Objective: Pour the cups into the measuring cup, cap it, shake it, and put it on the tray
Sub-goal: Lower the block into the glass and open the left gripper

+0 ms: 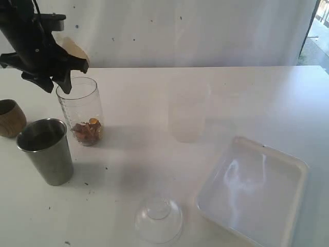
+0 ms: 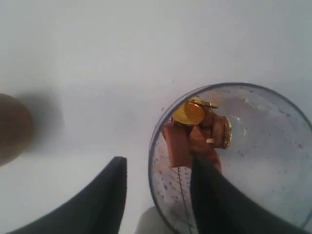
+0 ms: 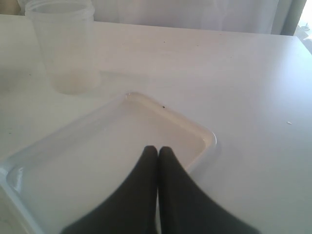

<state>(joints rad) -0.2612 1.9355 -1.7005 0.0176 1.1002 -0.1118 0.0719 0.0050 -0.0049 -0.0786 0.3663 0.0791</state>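
Hovers with left fingers (image 2: 105, 195) parted, nothing gripped between the tips, above the measuring cup (image 1: 79, 110) toward the counter's rear left corner beside the steel tumbler (image 1: 46, 152), likely lined up to grasp the cup, while resting right fingers (image 3: 146, 195) pressed shut over the tray (image 1: 257, 190), clear of the work

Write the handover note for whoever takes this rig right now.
Left gripper: open, jaws straddling the rim of the measuring cup.
Right gripper: shut, empty, over the tray.
Steel tumbler and wooden cup stand beside the measuring cup; frosted cup is mid-table; dome lid lies on the table near the tray.
Done: brown pieces and a gold one are in the measuring cup.
Left: check whether any cup holds more, then cap, shake, set on tray.
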